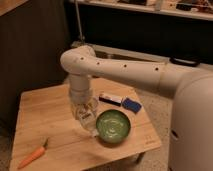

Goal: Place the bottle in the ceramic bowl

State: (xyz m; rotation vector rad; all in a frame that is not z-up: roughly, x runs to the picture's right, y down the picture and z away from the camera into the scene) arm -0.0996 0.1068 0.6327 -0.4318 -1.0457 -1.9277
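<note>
Lying on the wooden desk (40, 115) are an orange carrot (31, 156) near the front left corner, and a black and white box (110, 98) and a blue block (131, 104) behind the green ceramic bowl (113, 126). The hand (84, 111) points down just left of the bowl. A pale see-through thing, likely the bottle (89, 120), shows at its tip, beside the bowl's left rim, not inside. I cannot tell if the hand is apart or together.
</note>
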